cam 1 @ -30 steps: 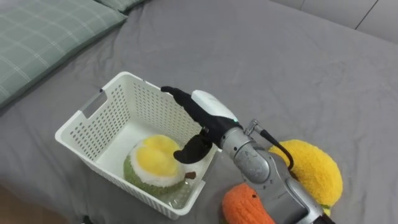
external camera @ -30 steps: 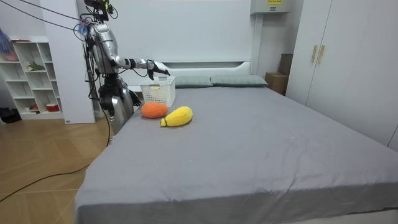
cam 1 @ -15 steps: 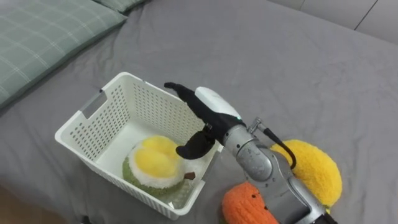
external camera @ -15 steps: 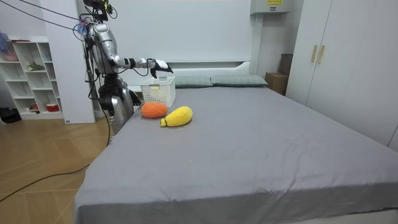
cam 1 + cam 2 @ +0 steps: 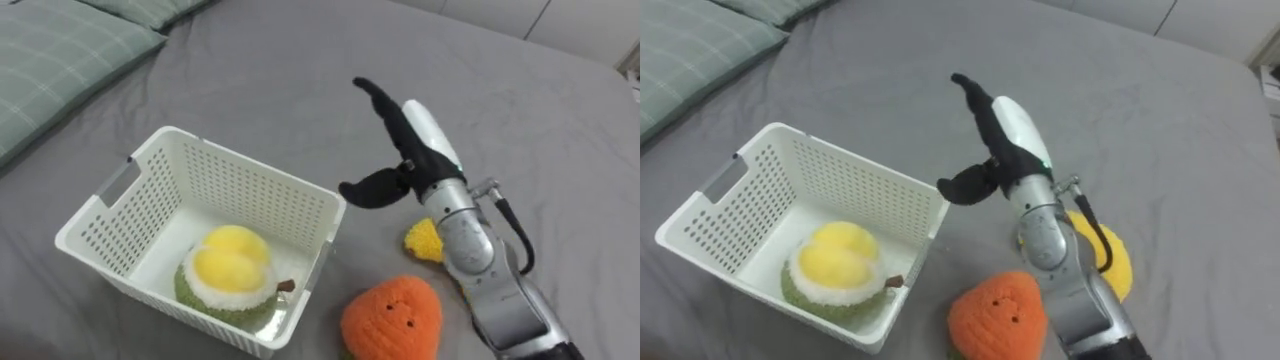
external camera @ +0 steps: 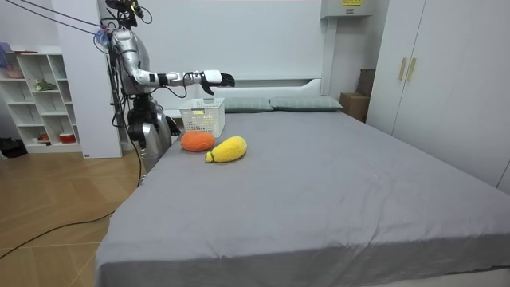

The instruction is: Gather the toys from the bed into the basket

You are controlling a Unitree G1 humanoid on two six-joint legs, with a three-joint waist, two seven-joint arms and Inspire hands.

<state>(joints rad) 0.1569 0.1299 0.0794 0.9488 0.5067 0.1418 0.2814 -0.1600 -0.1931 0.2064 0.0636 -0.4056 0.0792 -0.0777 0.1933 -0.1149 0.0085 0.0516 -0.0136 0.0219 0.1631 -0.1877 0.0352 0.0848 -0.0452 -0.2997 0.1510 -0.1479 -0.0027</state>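
**Left eye view.** The right hand [image 5: 420, 140], fingers straight and thumb spread, holds nothing. It hangs above the grey bed sheet [image 5: 270, 70], at 2 o'clock of the white perforated plastic basket [image 5: 240, 165]. A round green-and-yellow plush toy [image 5: 228, 275] lies inside the basket. An orange plush toy [image 5: 392, 318] lies on the sheet at the basket's 4 o'clock, and a yellow plush toy [image 5: 424, 240] (partly behind the forearm) lies beside it.

**Right eye view.** The yellow toy lies at the hand's 5 o'clock.

**Room view.** The robot stands at the bedside, its right arm level above the basket.
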